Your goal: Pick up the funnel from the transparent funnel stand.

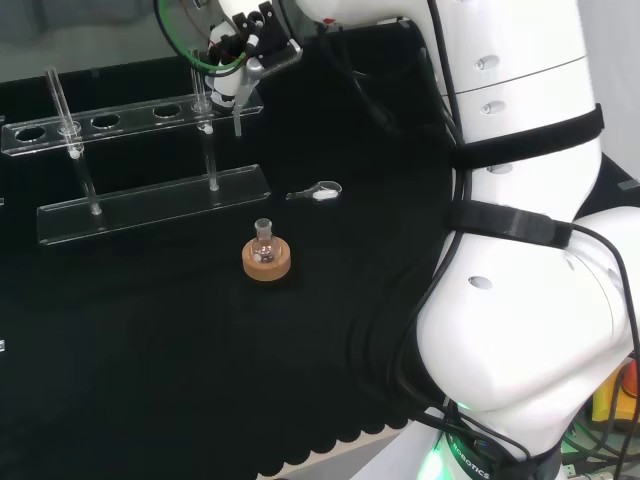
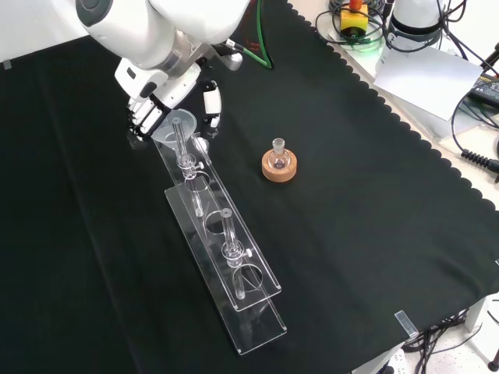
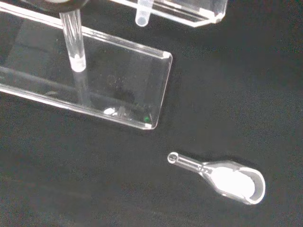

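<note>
The clear funnel (image 1: 228, 95) hangs at the right end of the transparent funnel stand (image 1: 150, 205) in the head view, with the hand (image 1: 240, 45) open round its cone from above. In the front view the funnel (image 2: 179, 128) shows between the fingers (image 2: 148, 117) and the thumb (image 2: 211, 105), at the stand's far end (image 2: 226, 257). Its stem tip (image 3: 141, 16) lies close to the edge of the stand's upper shelf (image 3: 189, 14). Whether the stem still passes through a hole I cannot tell.
A small round flask on a cork ring (image 1: 267, 258) stands in front of the stand, also seen at mid cloth (image 2: 278, 162). A small clear scoop (image 1: 320, 193) lies on the cloth beside the stand's base (image 3: 118, 90), close under the wrist (image 3: 229, 180).
</note>
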